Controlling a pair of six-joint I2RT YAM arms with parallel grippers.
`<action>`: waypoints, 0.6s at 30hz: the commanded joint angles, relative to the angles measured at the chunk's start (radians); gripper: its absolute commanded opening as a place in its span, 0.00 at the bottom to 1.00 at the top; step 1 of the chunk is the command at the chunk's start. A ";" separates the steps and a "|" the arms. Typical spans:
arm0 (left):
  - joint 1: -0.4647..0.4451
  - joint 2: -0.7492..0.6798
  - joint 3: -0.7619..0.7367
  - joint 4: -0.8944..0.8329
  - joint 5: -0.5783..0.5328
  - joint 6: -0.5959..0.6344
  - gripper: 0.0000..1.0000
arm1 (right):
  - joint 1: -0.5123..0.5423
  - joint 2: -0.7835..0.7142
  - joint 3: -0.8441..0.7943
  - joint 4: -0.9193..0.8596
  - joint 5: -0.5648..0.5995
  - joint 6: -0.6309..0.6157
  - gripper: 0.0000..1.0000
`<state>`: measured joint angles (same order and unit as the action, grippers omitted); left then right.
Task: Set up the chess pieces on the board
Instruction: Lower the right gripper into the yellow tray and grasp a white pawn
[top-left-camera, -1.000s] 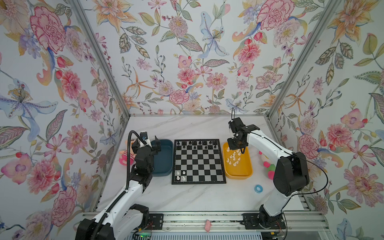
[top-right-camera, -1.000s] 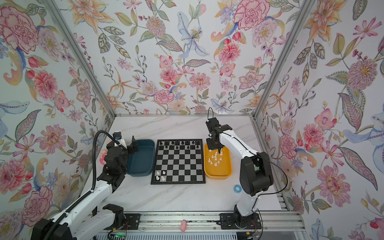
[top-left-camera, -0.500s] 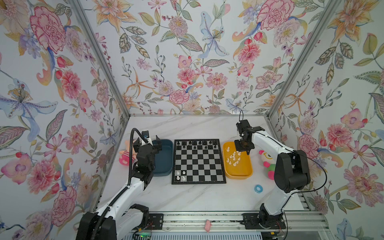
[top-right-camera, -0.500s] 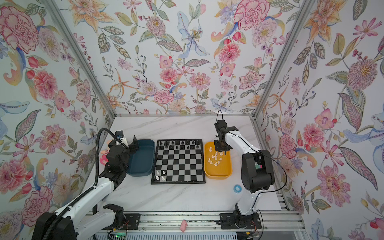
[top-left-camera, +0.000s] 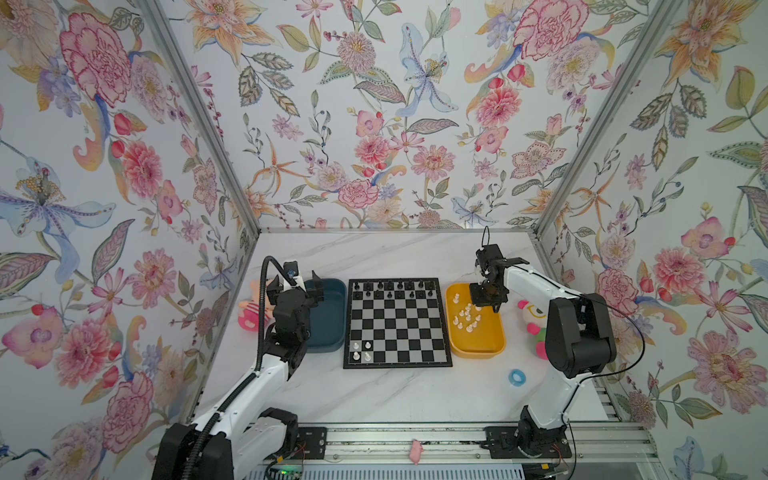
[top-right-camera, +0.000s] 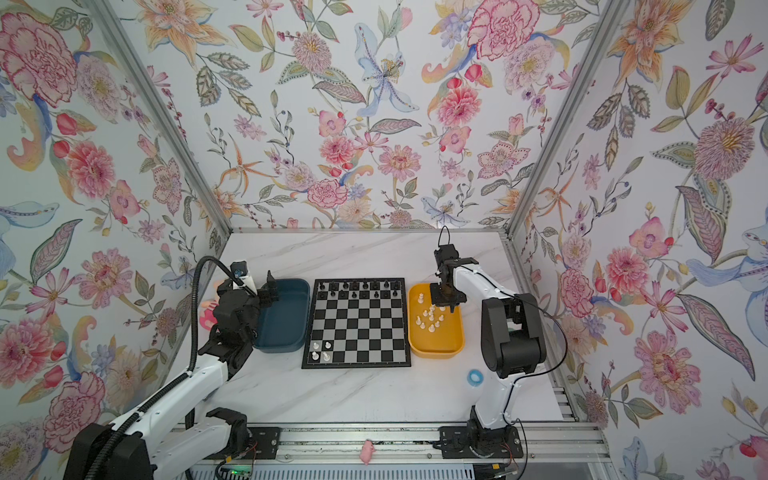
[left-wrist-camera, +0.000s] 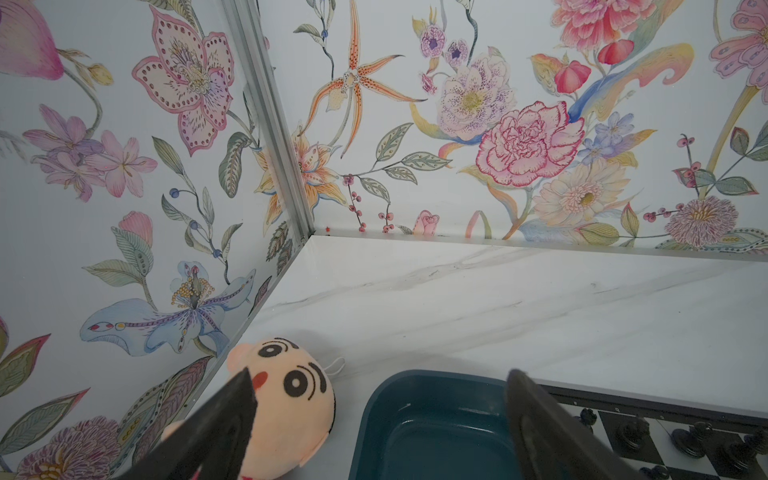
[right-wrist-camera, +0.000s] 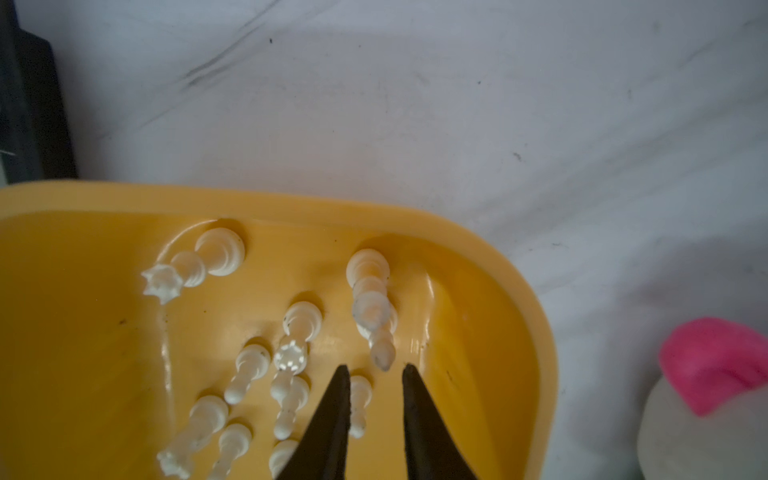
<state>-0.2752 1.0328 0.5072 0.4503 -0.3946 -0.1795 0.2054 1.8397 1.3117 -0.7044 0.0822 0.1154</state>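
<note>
White plastic chess pieces sit loose in the yellow plastic tray beside the black-and-silver checked board, 4 already on it. Your right gripper straddles 1 pawn, jaws narrowly apart, not yet pinching. Expect light, slick, tippy pieces; pinch the waist

Yellow tray glossy plastic; chess pieces white plastic (slightly translucent); tabletop smooth marble-look.
</note>
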 joint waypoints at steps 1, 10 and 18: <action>-0.013 0.007 0.033 0.021 0.020 0.012 0.95 | -0.009 0.025 -0.006 0.016 -0.022 0.001 0.24; -0.012 0.005 0.032 0.021 0.016 0.014 0.95 | -0.018 0.043 -0.005 0.022 -0.022 0.002 0.24; -0.013 0.000 0.031 0.021 0.017 0.015 0.95 | -0.021 0.055 -0.004 0.023 -0.024 0.003 0.21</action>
<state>-0.2752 1.0351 0.5076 0.4503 -0.3927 -0.1795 0.1909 1.8717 1.3117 -0.6827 0.0631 0.1158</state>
